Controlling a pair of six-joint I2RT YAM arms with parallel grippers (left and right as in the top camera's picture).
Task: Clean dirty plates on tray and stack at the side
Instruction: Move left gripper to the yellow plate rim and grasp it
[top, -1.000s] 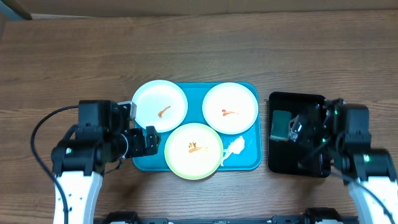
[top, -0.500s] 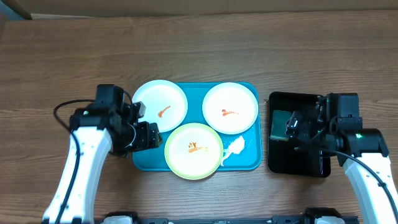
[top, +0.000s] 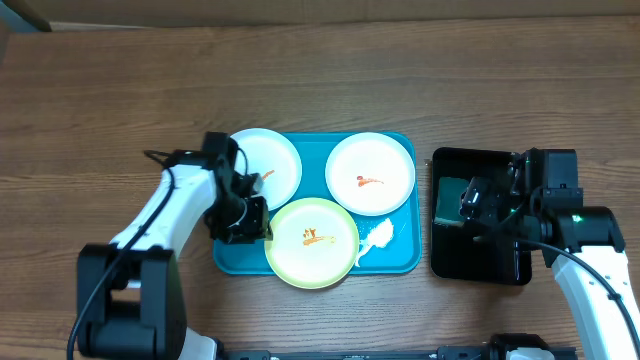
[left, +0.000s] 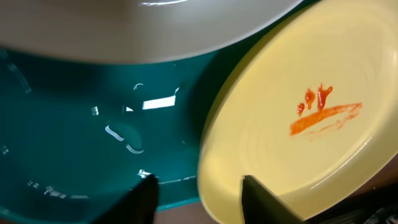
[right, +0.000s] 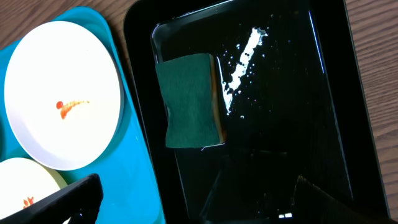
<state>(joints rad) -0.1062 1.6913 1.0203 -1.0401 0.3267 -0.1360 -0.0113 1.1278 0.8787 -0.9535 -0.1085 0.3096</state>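
We noted the left gripper (left: 196, 190) low over the tray (left: 74, 124), jaws open and straddling the near-left rim of the green-rimmed plate (left: 298, 118), gripping nothing.

Risk, as we judged it: closing on that thin sloped rim could let it slip out. A tilted lift could knock the left white plate (top: 262, 168) just beside it.

The right gripper (right: 199, 202) hung open over the black tray (right: 280, 93), with the sponge (right: 189, 109) ungrasped.

All three plates lay flat on the turquoise tray. The green-rimmed one was nearest, with the left white plate and right white plate (top: 370, 172) behind. Each bore a small orange-red smear.
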